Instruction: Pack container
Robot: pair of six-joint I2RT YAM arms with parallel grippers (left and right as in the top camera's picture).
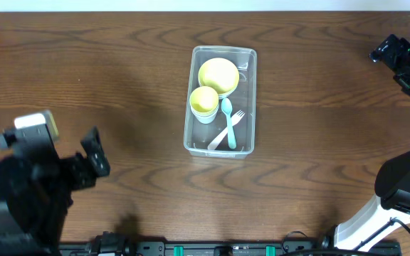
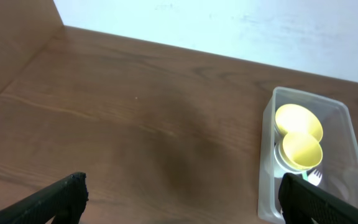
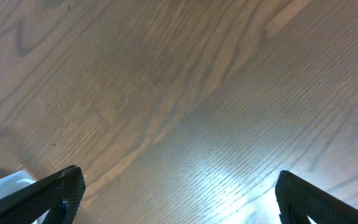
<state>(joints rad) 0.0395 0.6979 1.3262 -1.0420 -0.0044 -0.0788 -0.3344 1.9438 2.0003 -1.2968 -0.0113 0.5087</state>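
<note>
The clear plastic container [image 1: 250,99] stands at the table's middle. Inside it are a yellow bowl [image 1: 218,75], a yellow cup [image 1: 204,102] in a white cup, a teal spoon [image 1: 228,122] and a white fork [image 1: 225,132]. The left wrist view shows the container [image 2: 267,155] at its right, with the bowl [image 2: 297,120] and cup [image 2: 301,150] inside. My left gripper [image 1: 96,158] is open and empty at the front left, far from the container; its fingers show in its wrist view [image 2: 182,199]. My right gripper [image 1: 396,60] is open and empty at the far right; its wrist view [image 3: 179,196] shows bare table.
The brown wooden table [image 1: 105,78] surrounds the container. A corner of the container [image 3: 2,186] shows at the lower left of the right wrist view. The right arm's base [image 1: 397,199] stands at the front right.
</note>
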